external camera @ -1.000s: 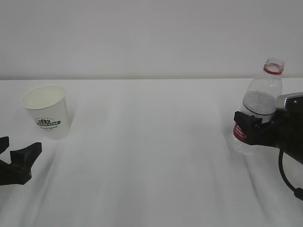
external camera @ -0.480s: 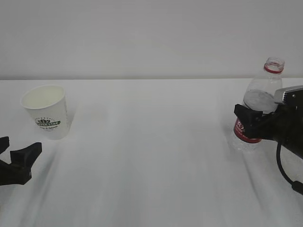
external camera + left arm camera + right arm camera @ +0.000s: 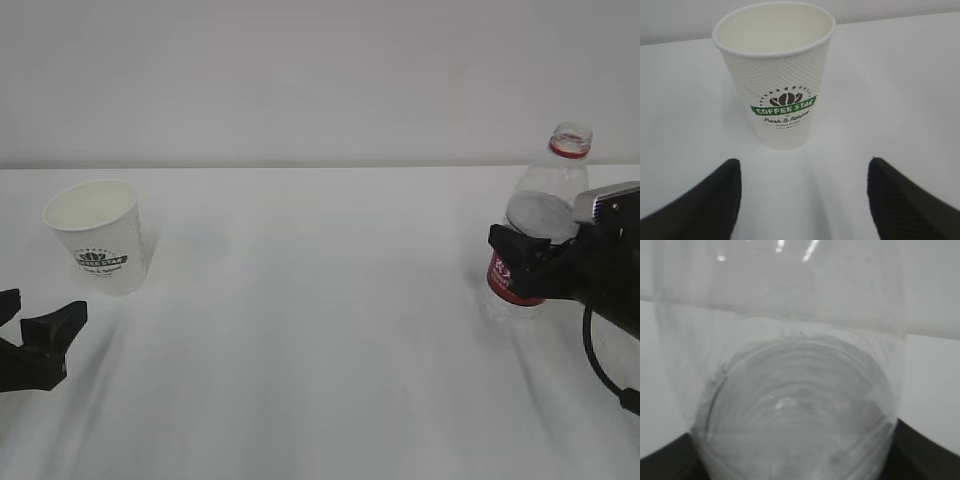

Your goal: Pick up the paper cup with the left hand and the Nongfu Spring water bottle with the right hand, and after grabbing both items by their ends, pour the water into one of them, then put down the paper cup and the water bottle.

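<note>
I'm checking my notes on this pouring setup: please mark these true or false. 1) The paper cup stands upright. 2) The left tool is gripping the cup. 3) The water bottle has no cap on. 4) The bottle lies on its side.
1) The paper cup stands upright: true.
2) The left tool grips the cup: false; it is open, short of the cup.
3) The Nongfu Spring water bottle is uncapped: true.
4) The bottle lies flat: false; it is upright, between the right tool's fingers.
</note>
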